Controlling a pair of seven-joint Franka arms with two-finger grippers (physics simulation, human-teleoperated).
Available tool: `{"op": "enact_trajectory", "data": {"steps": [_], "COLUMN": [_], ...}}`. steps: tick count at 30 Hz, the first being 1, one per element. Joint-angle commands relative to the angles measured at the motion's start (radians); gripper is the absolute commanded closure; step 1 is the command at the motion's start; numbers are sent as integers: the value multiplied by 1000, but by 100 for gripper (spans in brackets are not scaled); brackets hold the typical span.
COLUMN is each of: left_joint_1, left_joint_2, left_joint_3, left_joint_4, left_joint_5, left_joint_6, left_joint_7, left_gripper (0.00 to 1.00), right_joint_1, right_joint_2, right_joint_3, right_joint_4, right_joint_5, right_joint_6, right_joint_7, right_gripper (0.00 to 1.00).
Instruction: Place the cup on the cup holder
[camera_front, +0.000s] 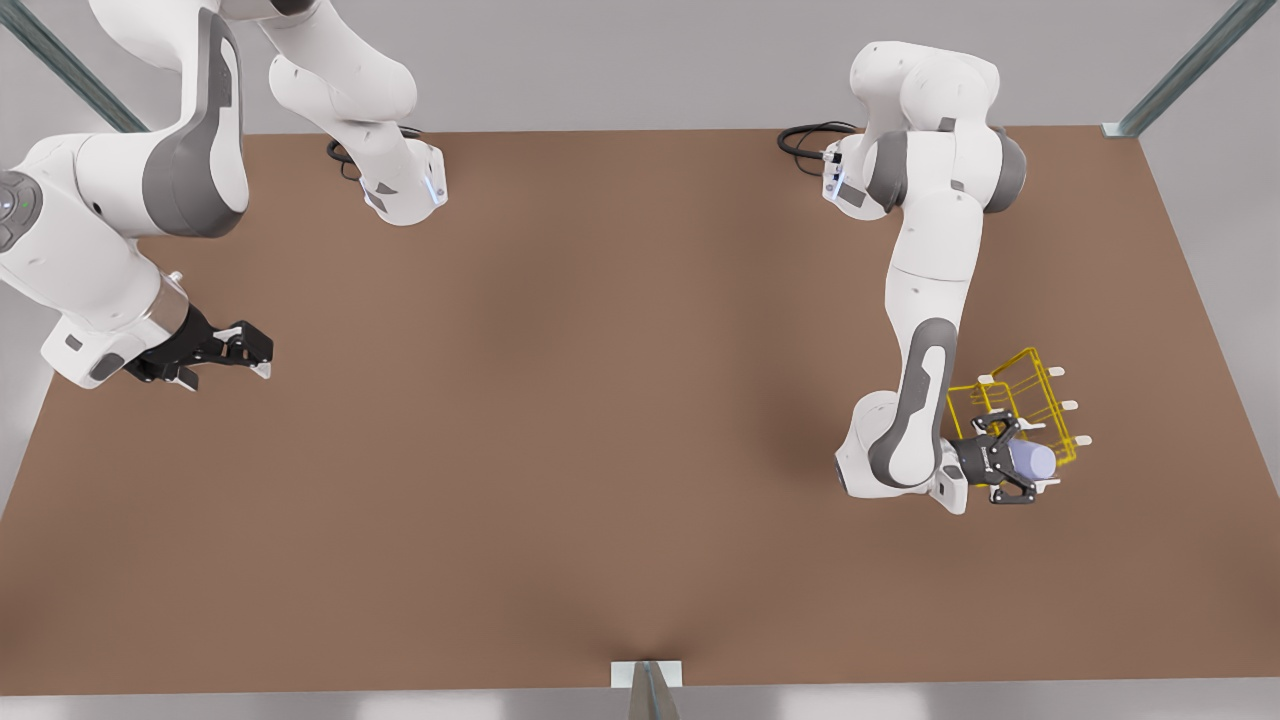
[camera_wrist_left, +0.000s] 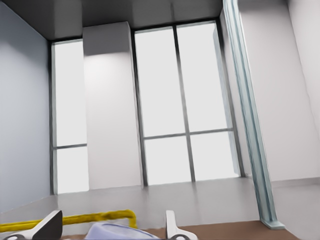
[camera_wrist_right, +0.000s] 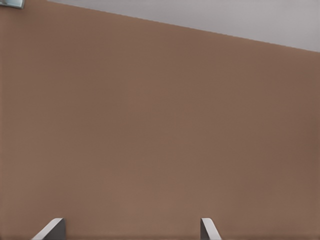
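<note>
Left hand (camera_front: 1012, 468) grips cup (camera_front: 1031, 460) sideways, touching holder's (camera_front: 1030, 400) near end. Risks: cup misses or glances off a prong and drops beside holder; light wire holder may shift. Right hand (camera_front: 243, 352) waits open, well apart from holder.

A brown tabletop (camera_front: 600, 400) carries the bases of two white robot arms (camera_front: 405, 190) along its far edge, with black cables (camera_front: 805, 140) beside them, and a yellow wire cup holder (camera_front: 1040, 385) near the front view's right edge.
</note>
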Motion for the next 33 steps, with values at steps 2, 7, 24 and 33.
{"op": "enact_trajectory", "data": {"steps": [2,7,24,33], "left_joint_1": [-8,-170,133,132], "left_joint_2": [-3,-132,-682,-669], "left_joint_3": [-1,-52,-161,-158], "left_joint_4": [0,3,92,112], "left_joint_5": [0,-243,-1478,-1463], "left_joint_6": [-19,-88,114,133], "left_joint_7": [-46,3,2144,2158], "left_gripper": [0,0,0,0], "right_joint_1": [-1,1,1,2], "right_joint_2": [-1,-1,-1,-1], "right_joint_3": [1,1,7,16], "right_joint_4": [2,4,4,4], "right_joint_5": [1,-1,-1,-1], "right_joint_6": [-2,-2,-3,-3], "right_joint_7": [-3,-5,-6,-3], "right_gripper": [0,0,0,0]}}
